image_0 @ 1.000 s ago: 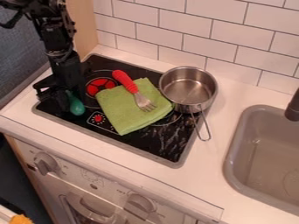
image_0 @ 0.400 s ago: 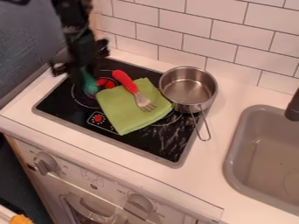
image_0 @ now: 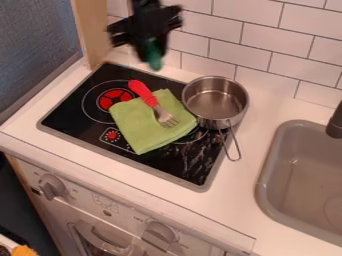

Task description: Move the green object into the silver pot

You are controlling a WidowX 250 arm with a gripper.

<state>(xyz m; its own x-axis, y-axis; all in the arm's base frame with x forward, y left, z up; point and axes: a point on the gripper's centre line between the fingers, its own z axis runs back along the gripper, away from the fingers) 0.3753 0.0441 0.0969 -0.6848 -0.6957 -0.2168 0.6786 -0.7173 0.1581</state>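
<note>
So we've got the green object (image_0: 154, 56) pinched in the jaws, dangling at their 6 o'clock, 10-ish o'clock from the silver pot (image_0: 215, 102).

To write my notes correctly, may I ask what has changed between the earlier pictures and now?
The hand rose and moved right in the picture, carrying the green object from the left side of the stove. It already held it earlier; nothing was let go. The silver pot, fork and cloth stayed in place.
</note>
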